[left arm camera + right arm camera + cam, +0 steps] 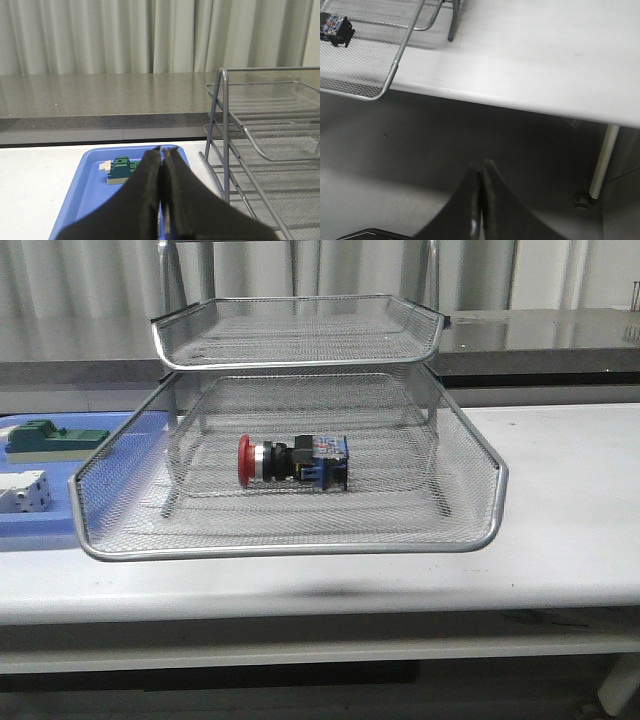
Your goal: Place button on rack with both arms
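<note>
At the left, the blue tray (pixel 40 525) holds a green block (pixel 55 438) and a white part (pixel 25 492). Just beside it on the white counter (pixel 570 500), the rack (pixel 300 545) has its lower tray pulled forward; the button (pixel 292 461) lies on its side in it. Left pincer (pixel 161 152) is pressed together, empty. Right pincer (pixel 481 167) is likewise pressed together, empty.
</note>
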